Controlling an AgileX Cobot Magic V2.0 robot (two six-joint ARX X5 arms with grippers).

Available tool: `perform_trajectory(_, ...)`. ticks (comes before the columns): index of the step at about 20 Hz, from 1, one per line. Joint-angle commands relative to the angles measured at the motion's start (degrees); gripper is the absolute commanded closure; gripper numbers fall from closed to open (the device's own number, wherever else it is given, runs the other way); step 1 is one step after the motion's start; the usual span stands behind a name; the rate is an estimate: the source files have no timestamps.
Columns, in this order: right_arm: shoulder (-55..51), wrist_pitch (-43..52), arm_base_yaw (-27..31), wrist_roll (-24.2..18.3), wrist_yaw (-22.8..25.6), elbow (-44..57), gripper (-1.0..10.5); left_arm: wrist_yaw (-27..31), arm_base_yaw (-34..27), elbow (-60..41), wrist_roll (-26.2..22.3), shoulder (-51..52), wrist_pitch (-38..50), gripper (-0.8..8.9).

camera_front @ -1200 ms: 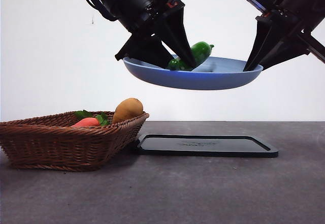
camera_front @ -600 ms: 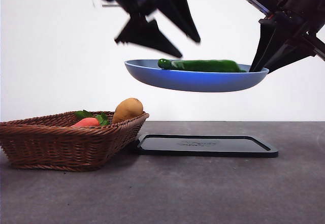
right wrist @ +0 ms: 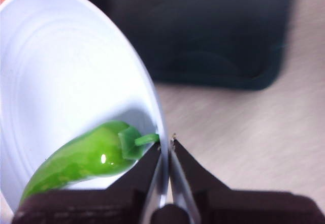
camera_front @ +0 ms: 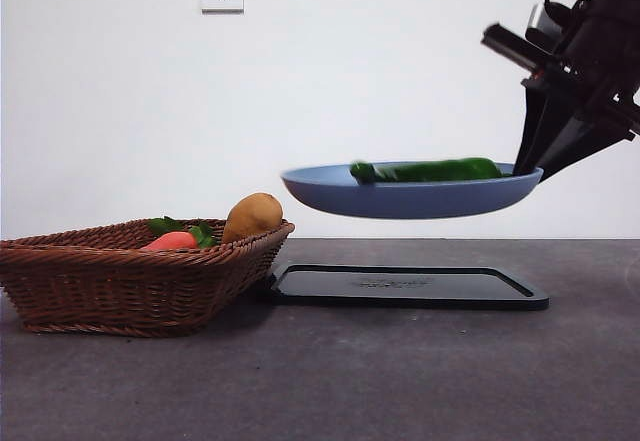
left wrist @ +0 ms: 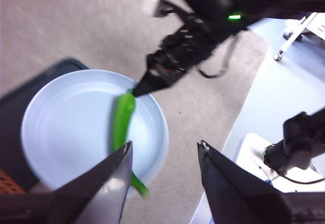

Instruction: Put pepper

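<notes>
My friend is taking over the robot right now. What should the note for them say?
Right gripper: shut on the rim of the blue plate, holding it in the air above the black tray.
Left gripper: open and empty, up above the plate.
The pepper lies on the plate, stem end by the right gripper.
Done: pepper is on the plate.
Left: probably setting the plate down on the tray.
The basket holds the potato and an orange-red vegetable.

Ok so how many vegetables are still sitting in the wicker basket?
2: a potato at the basket edge nearest the black tray, and an orange-red leafy one beside it. More may be hidden.
</notes>
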State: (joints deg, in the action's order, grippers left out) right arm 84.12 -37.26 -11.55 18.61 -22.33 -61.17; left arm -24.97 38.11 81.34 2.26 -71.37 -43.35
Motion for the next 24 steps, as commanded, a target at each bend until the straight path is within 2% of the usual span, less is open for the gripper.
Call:
perform_trajectory(1, 3.5, 0.9, 1.4, 1.2, 0.5, -4.5, 9.4, 1.3, 0.4, 1.2, -2.5, 2.6, -1.7, 5.81)
perform_trajectory(4, 9.1, 0.9, 2.8, 1.5, 1.9, -10.0, 9.4, 2.6, 0.4, 1.2, -2.5, 6.4, -3.7, 5.81)
perform_trajectory(12, 26.0, 2.0, 4.0, 1.9, 1.7, -22.7, 9.4, 2.5, 0.4, 1.2, -2.4, 11.8, -4.9, 5.81)
perform_trajectory(18, 32.0, 4.7, 4.0, 2.1, 1.4, -23.1, 9.4, 2.5, 0.4, 1.2, -2.3, 12.1, -5.1, 5.81)
perform_trajectory(24, 33.6, 4.2, 4.0, 1.2, 1.4, -23.1, 9.4, 2.7, 0.4, 1.2, -2.3, 12.1, -5.1, 5.81)
